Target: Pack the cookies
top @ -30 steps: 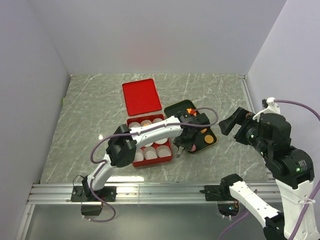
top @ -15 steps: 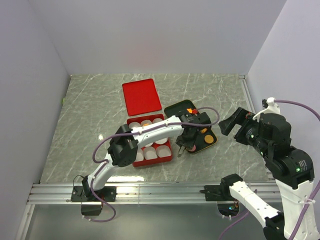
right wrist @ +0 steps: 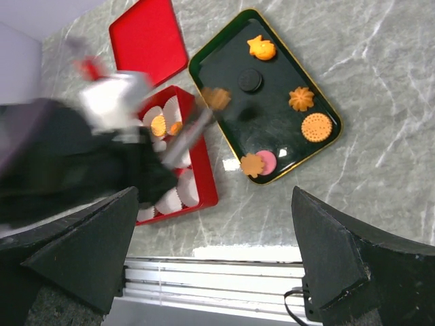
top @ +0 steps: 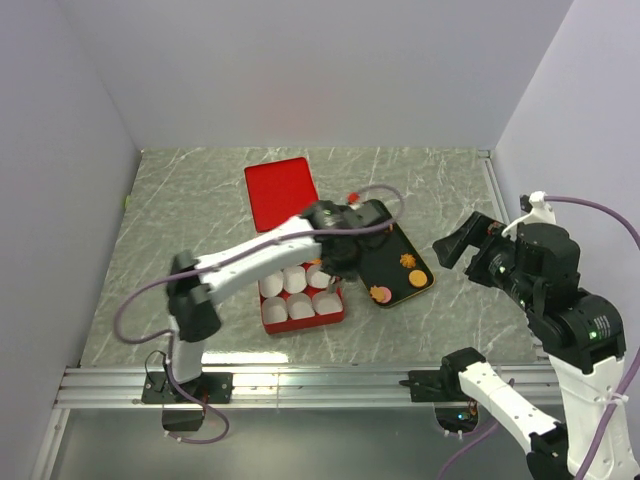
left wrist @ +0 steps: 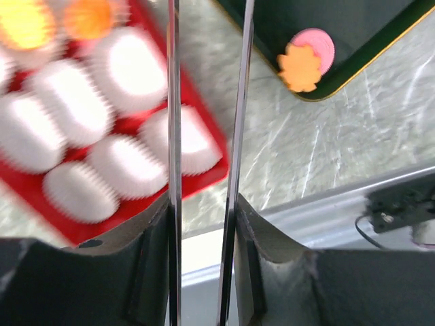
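Left gripper [right wrist: 207,112] pinches an orange cookie [right wrist: 216,98]; red box [top: 302,326] left of its jaws (two inside), black tray [right wrist: 279,75] right. Right gripper [right wrist: 214,204] gapes.

Top view: red box [top: 305,326] lined w/ white paper cups [top: 300,309] on grey marble-look table [top: 180,220]; flat red lid [top: 283,193] just beyond its far end. Black tray w/ gold rim [top: 392,272] lies angled just R of box. Aluminium rail [top: 320,385] runs along near table edge.

Left arm [top: 258,256] overhangs box [top: 302,325]; tray [top: 390,240] open
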